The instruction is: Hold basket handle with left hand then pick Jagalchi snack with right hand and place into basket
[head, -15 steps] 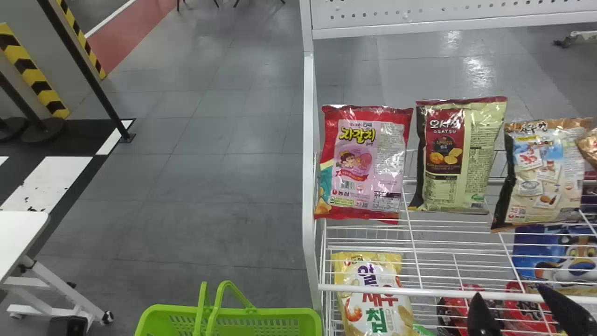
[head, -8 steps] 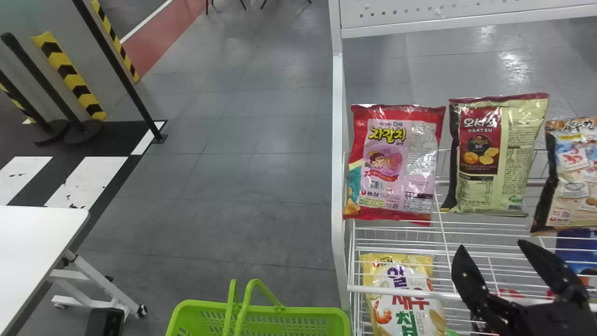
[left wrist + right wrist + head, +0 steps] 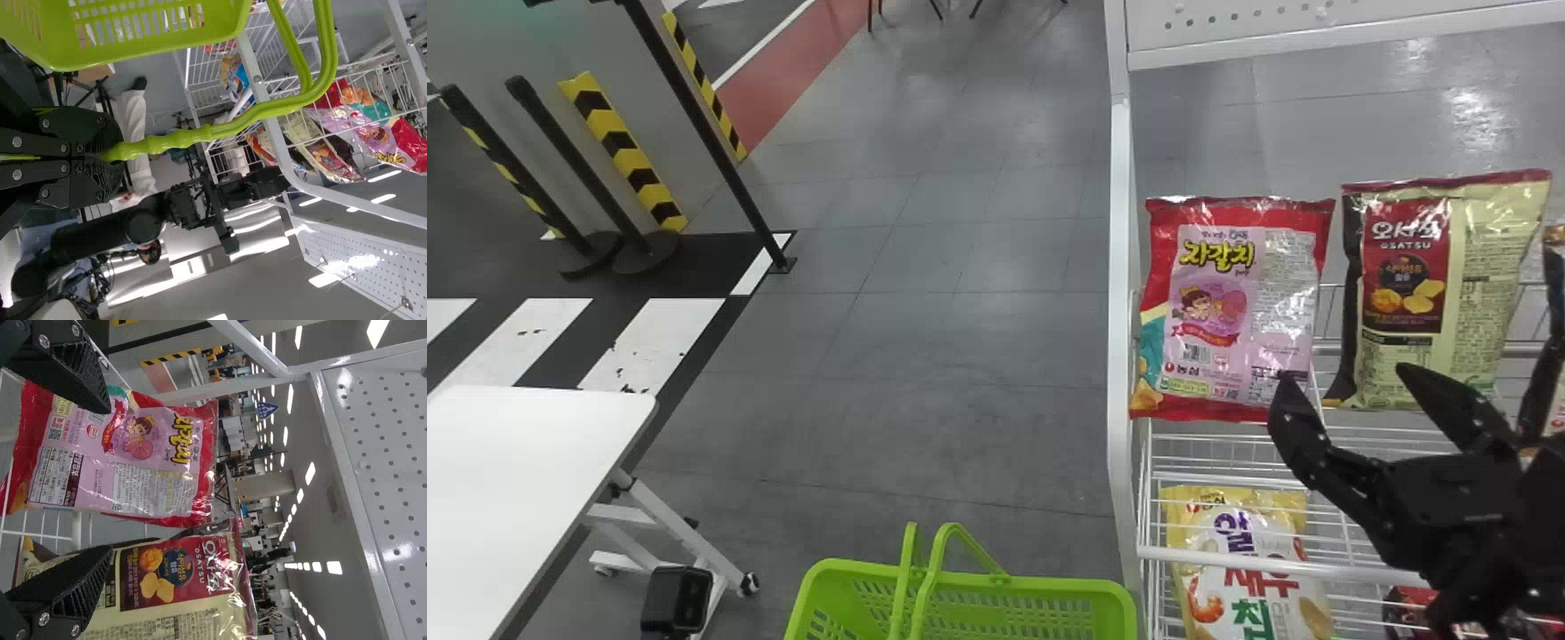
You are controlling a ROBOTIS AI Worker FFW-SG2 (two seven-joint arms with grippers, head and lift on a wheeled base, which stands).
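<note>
- At the upper shelf's (image 3: 1165, 554) left end: Jagalchi snack (image 3: 1232, 302), upright, just beside cream bag (image 3: 1485, 302).
- Right gripper (image 3: 1343, 378): fingers wide apart, nothing held, near both bags' lower parts.
- Left gripper (image 3: 110, 153): fingers closed on basket handle (image 3: 267, 108).
- Basket (image 3: 1049, 584): near rack's left side.
- Yellow bag (image 3: 1254, 596): lower down.
</note>
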